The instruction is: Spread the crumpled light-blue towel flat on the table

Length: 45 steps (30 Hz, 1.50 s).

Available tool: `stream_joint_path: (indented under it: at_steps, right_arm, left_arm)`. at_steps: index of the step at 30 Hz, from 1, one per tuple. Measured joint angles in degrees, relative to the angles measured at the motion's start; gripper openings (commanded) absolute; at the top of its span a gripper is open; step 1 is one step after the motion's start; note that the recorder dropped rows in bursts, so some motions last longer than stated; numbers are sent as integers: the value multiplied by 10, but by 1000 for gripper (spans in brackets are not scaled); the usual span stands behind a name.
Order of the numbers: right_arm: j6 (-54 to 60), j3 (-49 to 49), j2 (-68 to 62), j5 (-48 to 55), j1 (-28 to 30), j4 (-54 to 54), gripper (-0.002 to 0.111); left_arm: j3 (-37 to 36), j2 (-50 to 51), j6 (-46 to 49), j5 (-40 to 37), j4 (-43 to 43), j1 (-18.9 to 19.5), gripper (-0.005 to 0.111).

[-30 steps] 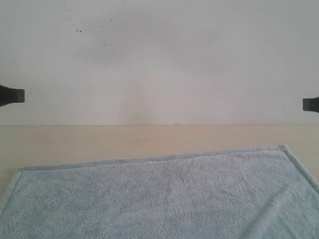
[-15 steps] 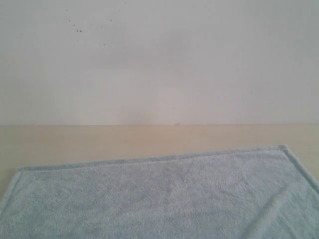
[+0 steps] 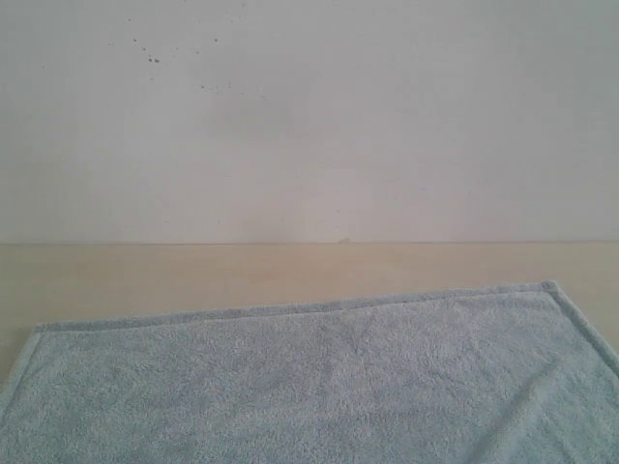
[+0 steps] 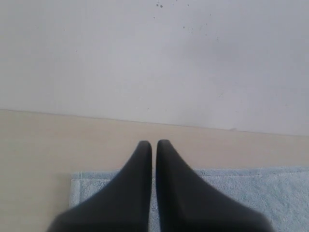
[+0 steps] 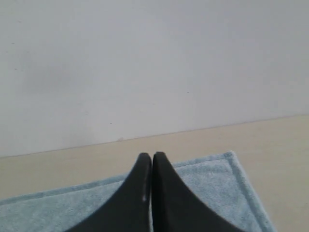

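We see the towel point(image 3: 319, 387) lying spread open on the table point(image 3: 193, 275), its fluffy face up and its hem point(image 3: 290, 311) running as a clean, slightly slanted line along its far edge. Both far corners lie flat and squared. Near the towel's right far corner a soft crease point(image 3: 522, 425) rises and runs on a slant toward its near edge; the rest of the cloth that we can see looks smooth. Its near part is cut off by the edge of the exterior view, so we cannot tell how that side lies. Beyond the towel's far hem a bare band of table reaches to the wall point(image 3: 309, 126), which carries a few dark specks point(image 3: 150, 56) high up. The left gripper point(image 4: 153, 143) appears only in its wrist view: its two dark fingers are pressed together with just a thin seam between them, gripping nothing, and they point past the hem near one corner of the towel. The right gripper point(image 5: 152, 155) is likewise closed tight on nothing, held high above the table. Neither one touches the cloth.
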<state>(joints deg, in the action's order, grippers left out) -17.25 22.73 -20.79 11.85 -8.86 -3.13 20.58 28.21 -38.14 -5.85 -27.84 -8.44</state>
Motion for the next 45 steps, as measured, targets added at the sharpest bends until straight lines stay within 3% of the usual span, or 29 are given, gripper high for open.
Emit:
stream_joint_path:
  at_steps: [5,29,37,45]
  right_arm:
    - [-21,0,11,3,-25,10,0]
    - [-21,-3,14,1,-25,12,0]
    - [94,-92,135,-2,-25,16,0]
    - [198,-164,204,1,-25,93,0]
  left_arm:
    - [0,0,-4,0,0,0,4]
    - [0,0,-6,0,0,0,4]
    - [0,0,-6,0,0,0,4]
    - [0,0,-6,0,0,0,4]
